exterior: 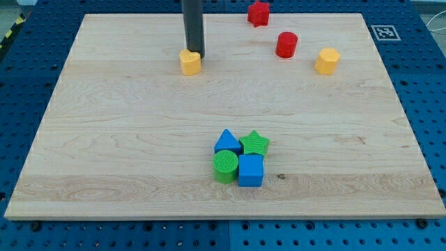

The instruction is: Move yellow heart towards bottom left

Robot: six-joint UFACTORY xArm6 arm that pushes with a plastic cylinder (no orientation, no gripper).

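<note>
Rod tip (196, 53) touching far-right edge of yellow heart (189, 63), far side of bench just left of centre (104, 139), no jaws on this arm, red cylinder (286, 44) well right.

eight blocks sit on a wooden board (104, 174): two yellow, a heart (189, 62) and a hexagon (327, 61); two red, a star (258, 13) and a cylinder (286, 44); two blue, a triangle (226, 141) and a cube (251, 170); two green, a star (256, 143) and a cylinder (224, 166).
</note>
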